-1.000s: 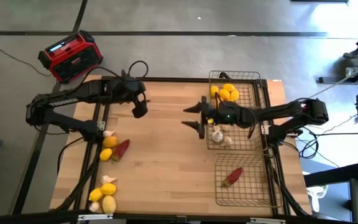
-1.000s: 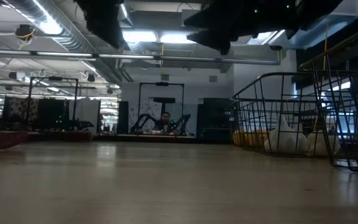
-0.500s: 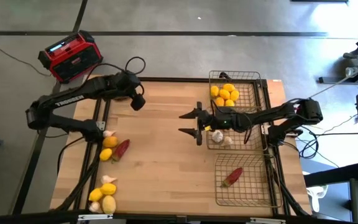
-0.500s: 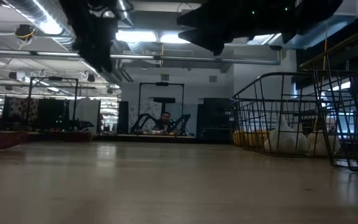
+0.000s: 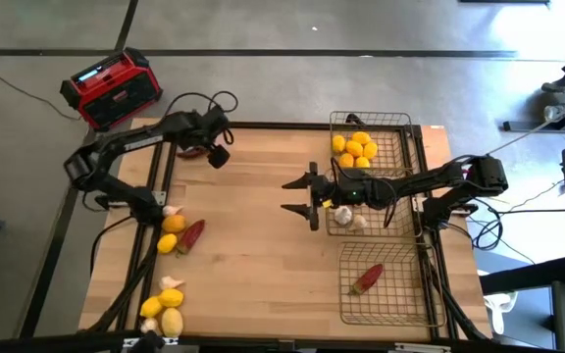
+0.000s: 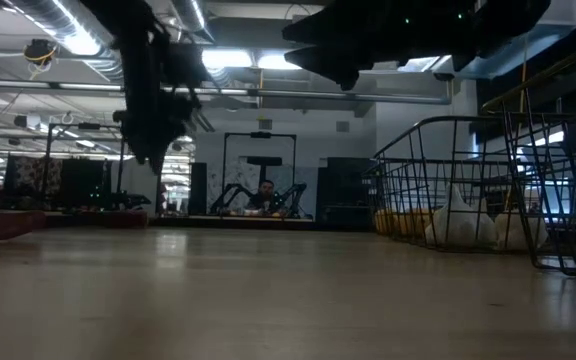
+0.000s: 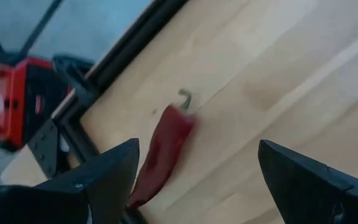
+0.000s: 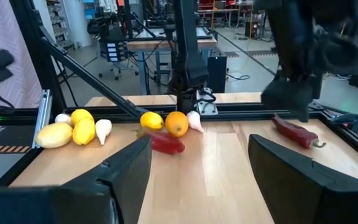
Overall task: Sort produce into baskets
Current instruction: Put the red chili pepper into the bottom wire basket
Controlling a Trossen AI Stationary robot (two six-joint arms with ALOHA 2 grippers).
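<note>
My left gripper [image 5: 214,155] hangs open at the table's far left corner, pointing steeply down. Its fingers stand apart well above a dark red chili [image 7: 166,146] that lies flat on the wood [image 5: 190,152]. My right gripper [image 5: 297,194] is open and level over the table's middle, pointing left, with nothing between its fingers [image 8: 194,168]. On the right, the far basket [image 5: 400,123] holds lemons [image 5: 356,145] and garlic [image 5: 344,213], and the near basket [image 5: 405,294] a chili [image 5: 366,279].
Loose produce lies along the left edge: garlic [image 5: 172,209], lemons [image 5: 170,233] and a chili [image 5: 192,233], then lemons and garlic [image 5: 165,306] nearer the front. A red radio [image 5: 111,86] stands on the floor beyond the far left corner. Bare wood spans the table's middle.
My left gripper has swung toward the table's far left corner, sunk, and tipped more steeply down, ending over the chili there. It has stayed open. My right gripper has edged slightly toward the left and then kept still.
</note>
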